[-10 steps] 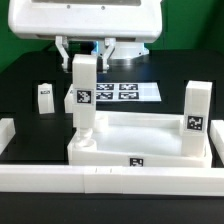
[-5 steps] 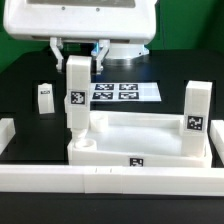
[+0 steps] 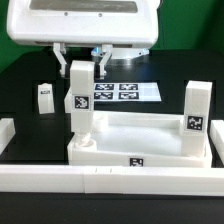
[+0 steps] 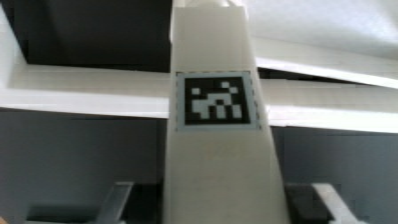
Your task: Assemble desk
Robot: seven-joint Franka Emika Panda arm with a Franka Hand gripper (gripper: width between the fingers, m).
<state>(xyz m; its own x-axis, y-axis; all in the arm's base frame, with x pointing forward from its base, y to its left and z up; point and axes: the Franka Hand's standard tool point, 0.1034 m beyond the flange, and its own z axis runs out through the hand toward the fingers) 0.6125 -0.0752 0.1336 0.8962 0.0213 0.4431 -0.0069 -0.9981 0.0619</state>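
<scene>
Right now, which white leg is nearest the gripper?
The leg on the panel's corner at the exterior view's left: it rises between the fingers of the gripper.

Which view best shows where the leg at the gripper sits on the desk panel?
The exterior view: the gripped leg stands whole, foot on the desk panel corner at that view's left. The wrist view shows only its tagged face up close, not the foot.

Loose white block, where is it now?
The block stands on the exterior view's left, left of the marker board, apart from the desk panel.
</scene>
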